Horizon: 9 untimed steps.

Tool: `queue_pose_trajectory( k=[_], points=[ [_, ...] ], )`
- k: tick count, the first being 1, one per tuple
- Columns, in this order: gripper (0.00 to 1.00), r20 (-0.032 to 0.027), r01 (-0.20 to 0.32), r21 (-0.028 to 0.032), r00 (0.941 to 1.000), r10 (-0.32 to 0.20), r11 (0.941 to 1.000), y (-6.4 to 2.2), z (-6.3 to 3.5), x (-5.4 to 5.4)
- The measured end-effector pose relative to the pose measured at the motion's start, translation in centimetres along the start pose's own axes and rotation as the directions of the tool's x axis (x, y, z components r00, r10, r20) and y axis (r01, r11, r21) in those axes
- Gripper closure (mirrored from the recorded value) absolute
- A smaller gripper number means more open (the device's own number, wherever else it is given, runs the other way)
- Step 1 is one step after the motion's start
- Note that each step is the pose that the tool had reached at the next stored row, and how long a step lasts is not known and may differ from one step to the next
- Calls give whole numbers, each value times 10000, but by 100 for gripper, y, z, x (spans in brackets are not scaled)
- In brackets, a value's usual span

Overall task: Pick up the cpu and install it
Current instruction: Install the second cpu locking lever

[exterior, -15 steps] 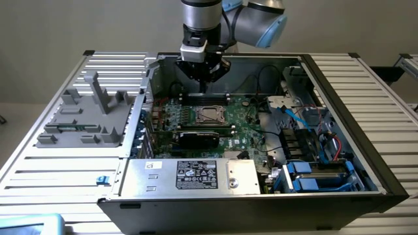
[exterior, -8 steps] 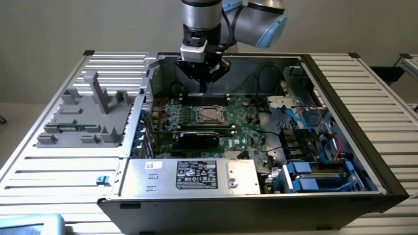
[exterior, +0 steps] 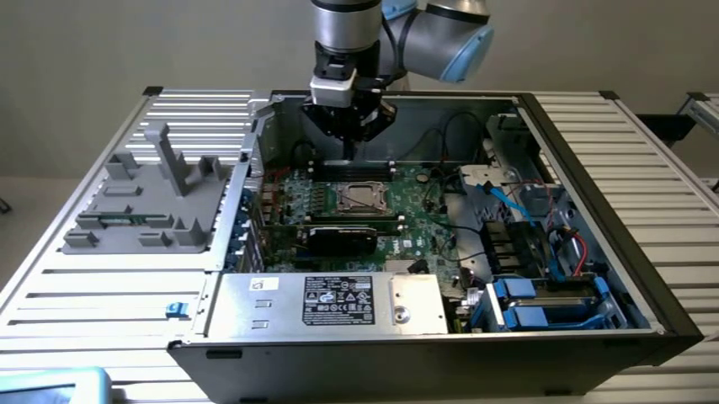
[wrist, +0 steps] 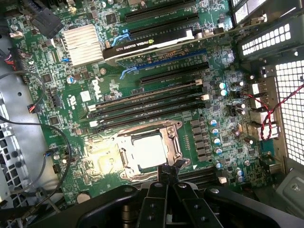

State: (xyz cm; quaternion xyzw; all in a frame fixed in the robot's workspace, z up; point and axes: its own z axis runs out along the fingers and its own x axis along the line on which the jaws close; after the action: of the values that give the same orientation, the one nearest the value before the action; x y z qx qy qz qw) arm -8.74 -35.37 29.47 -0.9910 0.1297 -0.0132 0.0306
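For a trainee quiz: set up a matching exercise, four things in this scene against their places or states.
1. cpu
2. gripper
3. graphics card
4. white-labelled silver box

A. shut, above the socket's edge
B. at the case's front edge in the exterior view
C. lying in the socket frame
D. standing in a motherboard slot

Pairs: 1-C, 2-A, 3-D, 4-B

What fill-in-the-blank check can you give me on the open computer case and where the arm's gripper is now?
1. The small square silver-topped cpu lies inside the silver socket ____.
2. The black gripper hangs above the green ____ board.
3. The gripper's fingers are ____.
4. The big silver box with the white label sits at the case's ____ edge in the exterior view.

Missing words: frame; circuit; shut; near
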Motion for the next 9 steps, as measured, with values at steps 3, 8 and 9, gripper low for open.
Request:
queue_pose_trajectory(
  k=[3,8,9],
  points=[
    [89,79,19,-59,10000,-19,10000,2,-1,-9],
    [89,370,86,-309,9993,-74,9995,11,-1,-9],
    [89,419,86,-313,9991,-73,9995,25,-2,-5]
  ],
)
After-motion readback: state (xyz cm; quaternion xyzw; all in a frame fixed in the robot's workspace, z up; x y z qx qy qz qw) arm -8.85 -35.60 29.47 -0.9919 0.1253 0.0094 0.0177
